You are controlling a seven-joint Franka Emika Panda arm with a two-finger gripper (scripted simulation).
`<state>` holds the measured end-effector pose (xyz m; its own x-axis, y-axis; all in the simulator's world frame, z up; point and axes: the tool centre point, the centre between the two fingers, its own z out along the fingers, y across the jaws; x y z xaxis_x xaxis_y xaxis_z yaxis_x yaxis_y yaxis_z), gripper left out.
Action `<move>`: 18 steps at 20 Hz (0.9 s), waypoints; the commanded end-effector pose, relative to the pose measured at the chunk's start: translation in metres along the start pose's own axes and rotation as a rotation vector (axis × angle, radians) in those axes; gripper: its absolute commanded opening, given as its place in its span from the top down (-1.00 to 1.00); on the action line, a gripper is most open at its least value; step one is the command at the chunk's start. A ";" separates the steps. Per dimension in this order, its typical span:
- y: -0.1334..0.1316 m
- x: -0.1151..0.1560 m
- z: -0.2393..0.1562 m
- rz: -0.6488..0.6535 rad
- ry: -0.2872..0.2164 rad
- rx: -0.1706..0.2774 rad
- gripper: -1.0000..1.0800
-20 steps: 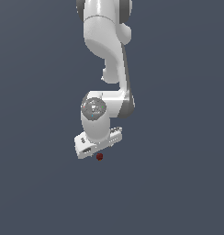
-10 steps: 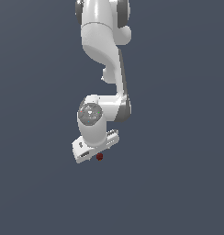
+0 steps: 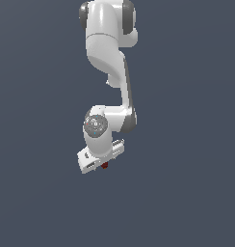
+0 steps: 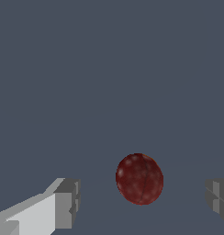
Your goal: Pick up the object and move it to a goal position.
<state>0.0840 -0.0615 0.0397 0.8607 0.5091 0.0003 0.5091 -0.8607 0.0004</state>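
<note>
The white robot gripper (image 4: 139, 202) had its grey fingertips (image 4: 68, 202) spread apart. The small dark red rounded object (image 4: 139, 178) sat between them, touching neither (mottled surface). In the exterior view it peeked out just under the gripper (image 3: 101, 161).

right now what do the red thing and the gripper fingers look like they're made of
The object: dark red, rounded in the wrist view, with a mottled, faintly speckled matte surface; it could be rubber or fruit-like, but the render leaves that open. The fingers: flat grey blocks with hard edges and no shine, looking like matte plastic or coated metal. They stand apart from the object.
</note>
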 end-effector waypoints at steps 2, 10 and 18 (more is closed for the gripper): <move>0.000 -0.001 0.017 -0.001 0.000 0.000 -0.92; 0.000 0.001 0.023 -0.002 0.000 0.000 1.00; 0.000 0.001 0.023 -0.002 0.000 0.000 1.00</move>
<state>0.0846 -0.0615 0.0167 0.8598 0.5107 -0.0004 0.5107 -0.8598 -0.0001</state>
